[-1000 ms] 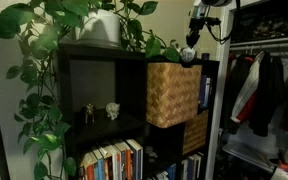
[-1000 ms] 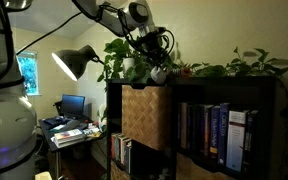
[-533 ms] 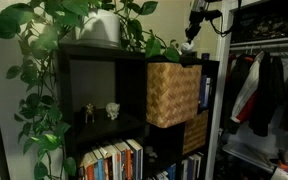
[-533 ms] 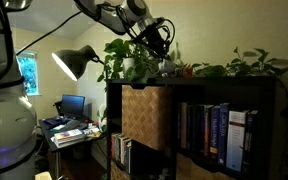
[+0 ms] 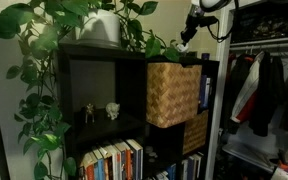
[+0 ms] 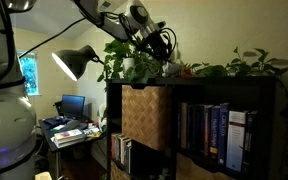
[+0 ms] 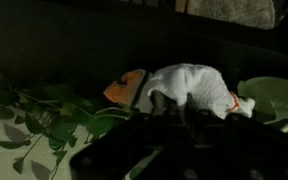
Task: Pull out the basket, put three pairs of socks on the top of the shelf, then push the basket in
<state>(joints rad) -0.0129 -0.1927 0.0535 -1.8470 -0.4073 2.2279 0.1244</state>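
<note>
Pothos leaves are crowding the shelf [image 5: 102, 52] top while the gripper [image 5: 187, 37] is moving over it, by the pulled-out wicker basket [image 5: 174, 95], jaws closed on a white-and-orange sock pair [image 7: 189, 88]; having left the basket rim, it is likely about to put the pair on the shelf top

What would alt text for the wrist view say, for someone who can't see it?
A white rolled sock bundle with an orange patch sits in the centre, its lower edge apparently pinched by the shut tips of the robot's dark, blurred pincer at the bottom. Green leaves spread left and right against a dark background.
</note>
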